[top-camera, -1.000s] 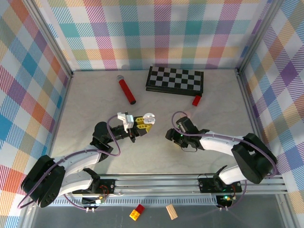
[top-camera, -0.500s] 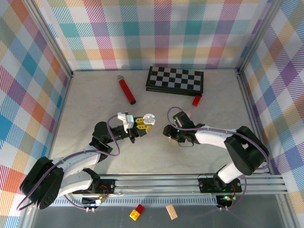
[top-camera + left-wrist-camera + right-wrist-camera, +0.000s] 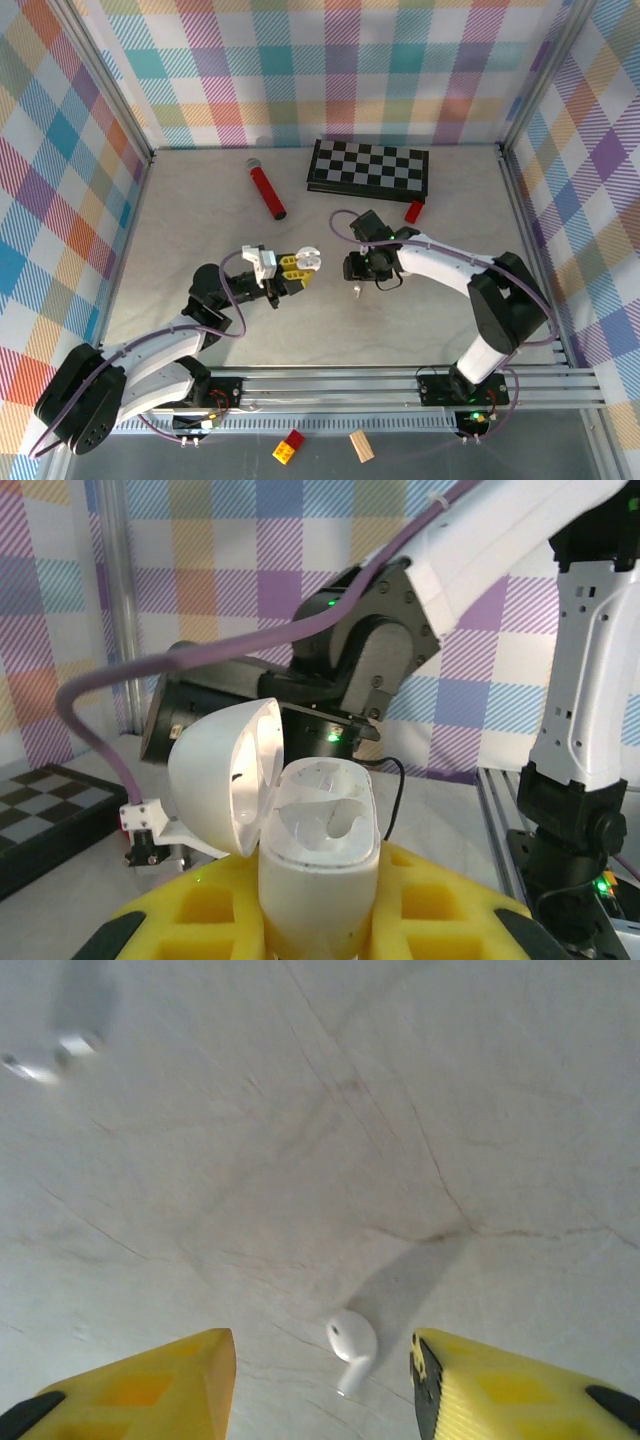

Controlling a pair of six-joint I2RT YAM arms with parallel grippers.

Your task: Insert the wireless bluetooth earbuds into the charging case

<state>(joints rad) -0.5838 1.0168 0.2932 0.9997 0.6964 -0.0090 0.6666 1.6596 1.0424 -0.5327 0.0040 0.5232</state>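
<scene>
Marble tabletop [image 3: 200, 220]: right gripper [image 3: 320, 1360] has swung left toward charging case [image 3: 320, 850], fingers narrowing yet apart, white earbud [image 3: 350, 1342] lying between them. Left gripper [image 3: 296, 265] clamps open case. Pickup looks imminent.

A pale, marble-veined bench [image 3: 200, 215] sits boxed in by pastel plaid walls [image 3: 330, 70] on its far, left and right edges, with aluminium posts [image 3: 112, 90] at the far corners.
</scene>
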